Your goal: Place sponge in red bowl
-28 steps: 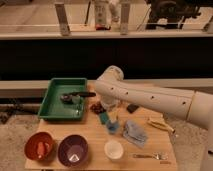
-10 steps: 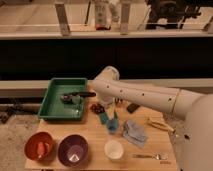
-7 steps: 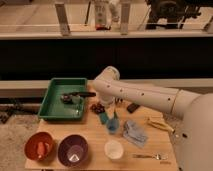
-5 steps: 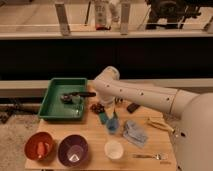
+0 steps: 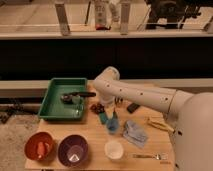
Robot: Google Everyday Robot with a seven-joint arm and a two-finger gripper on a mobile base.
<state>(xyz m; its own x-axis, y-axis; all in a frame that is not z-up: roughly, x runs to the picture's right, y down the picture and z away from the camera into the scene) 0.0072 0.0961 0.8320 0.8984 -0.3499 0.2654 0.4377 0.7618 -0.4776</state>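
Sponge point(image 5: 112, 127), the small teal block, is lying on the wooden table point(image 5: 95, 141) just to the right of the green tray point(image 5: 55, 106), past the tray's near right corner and not touching it. The gripper point(image 5: 108, 119) is hanging directly over the sponge, with its tips well above the top of the block. Its two fingers are standing wide apart, one on each side, and they are not closing on anything. The sponge is resting on the table and is not lifted.

The white arm point(image 5: 137, 95) is reaching in from the right and bending down beside the right edge of the tray.

The red bowl point(image 5: 31, 140) is standing in front of the tray, below its left part and near the table's front edge. Something orange is lying inside it, but I cannot tell what it is. The purple bowl point(image 5: 62, 145) is standing just beside the red bowl, in front of the tray's right part. The white cup point(image 5: 114, 149) is standing further right of the tray and nearer to the camera than the sponge.

A pale grey-blue cloth point(image 5: 135, 132) is lying to the right of the sponge, well apart from the tray. A flat black block point(image 5: 133, 107) is lying behind the cloth. Inside the tray a dark tool point(image 5: 75, 95) is lying near the far right corner.
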